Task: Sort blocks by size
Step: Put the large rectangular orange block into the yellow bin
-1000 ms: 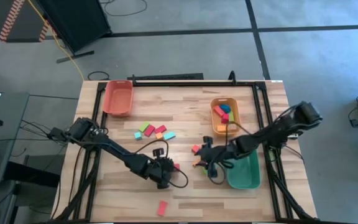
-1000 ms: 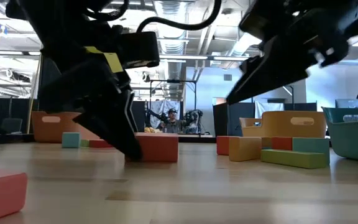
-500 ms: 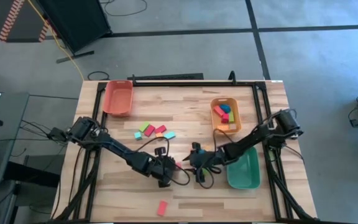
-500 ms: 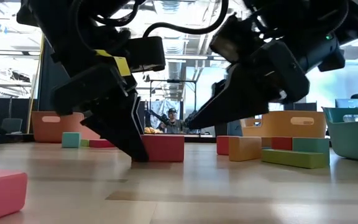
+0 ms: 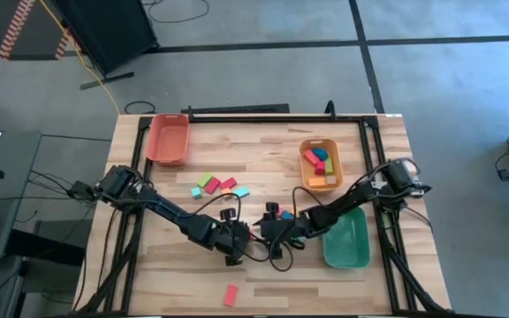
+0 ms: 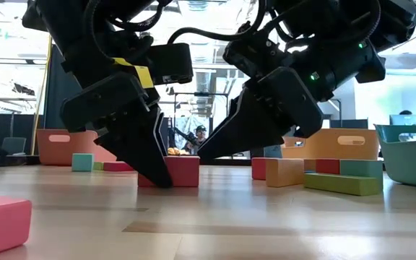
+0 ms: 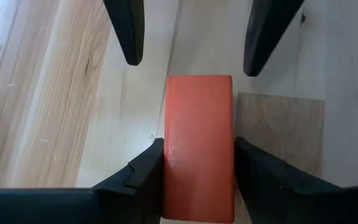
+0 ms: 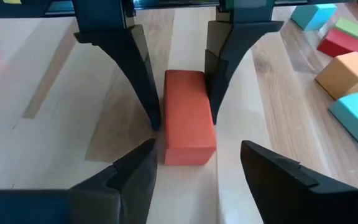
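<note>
left gripper (image 7: 197, 158): fingers flank the red block's long sides, touching or a hair off. Can't tell if it's clamping or just let go. Block sits flat on the table either way.
right gripper (image 8: 197, 168): spread wide, wider than the block, coming at the same block end-on from the opposite side. Nothing in it.
red block (image 8: 188, 115): table centre, towards the near edge, between the two gripper tips. Looks like a handoff, or one arm steadying it while the other lines up; my read only.
why here: the block lies closer to the left arm, the trays with contents are on the right, so passing it across makes sense.
block shape/material: plain rectangular bar, roughly twice as long as wide, matte orange-red, slightly rounded edges, fine grainy surface. Rigid, flat faces, should grip easily.
fingers: dark, matte, tapering to narrow tips.
table (image 5: 263, 146): pale wood planks, visible grain, smooth.
other blocks: loose cluster (image 5: 219, 186) left of centre, farther back; a few (image 5: 283, 213) just right of the grippers; one pink block (image 5: 231, 294) alone at the near edge.
orange tray (image 5: 320, 164): right, far side, holds several blocks.
green tray (image 5: 345, 239): right, near side, looks empty.
red-orange tray (image 5: 167, 139): far left, looks empty.
risk: both sets of fingers crowd one small bar; tips could clash.
</note>
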{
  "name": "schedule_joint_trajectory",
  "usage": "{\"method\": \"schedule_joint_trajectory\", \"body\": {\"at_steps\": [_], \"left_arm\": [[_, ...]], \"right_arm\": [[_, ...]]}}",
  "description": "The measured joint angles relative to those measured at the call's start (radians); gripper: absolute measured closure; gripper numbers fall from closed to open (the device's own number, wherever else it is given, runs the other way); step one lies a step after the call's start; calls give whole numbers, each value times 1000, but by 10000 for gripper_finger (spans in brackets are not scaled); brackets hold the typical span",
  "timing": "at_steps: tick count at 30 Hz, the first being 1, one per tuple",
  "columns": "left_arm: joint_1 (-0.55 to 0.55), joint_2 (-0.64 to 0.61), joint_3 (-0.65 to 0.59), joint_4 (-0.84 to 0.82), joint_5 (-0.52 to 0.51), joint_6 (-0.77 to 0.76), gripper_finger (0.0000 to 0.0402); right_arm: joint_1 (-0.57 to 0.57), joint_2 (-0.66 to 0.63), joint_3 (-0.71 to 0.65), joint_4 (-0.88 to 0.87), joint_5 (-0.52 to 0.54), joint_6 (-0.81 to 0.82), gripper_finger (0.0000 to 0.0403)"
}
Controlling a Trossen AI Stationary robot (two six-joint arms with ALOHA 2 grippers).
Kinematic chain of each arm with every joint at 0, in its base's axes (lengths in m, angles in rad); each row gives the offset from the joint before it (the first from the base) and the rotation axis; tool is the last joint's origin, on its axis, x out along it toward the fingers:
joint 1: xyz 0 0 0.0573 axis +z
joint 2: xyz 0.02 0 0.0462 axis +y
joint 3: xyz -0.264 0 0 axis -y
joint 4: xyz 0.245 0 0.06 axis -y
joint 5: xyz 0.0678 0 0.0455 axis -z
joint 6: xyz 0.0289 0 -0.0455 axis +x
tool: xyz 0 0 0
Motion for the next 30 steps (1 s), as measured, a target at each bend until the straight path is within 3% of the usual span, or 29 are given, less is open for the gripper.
{"method": "schedule_joint_trajectory", "body": {"at_steps": [15, 23, 30], "left_arm": [[0, 0, 0, 2, -1, 4, 233], [-1, 0, 0, 5, -1, 0, 231], [-4, 0, 0, -5, 2, 0, 231]], "right_arm": [[-10, 54, 14, 100, -35, 17, 137], [-28, 143, 83, 89, -38, 8, 137], [-26, 139, 97, 68, -36, -19, 151]]}}
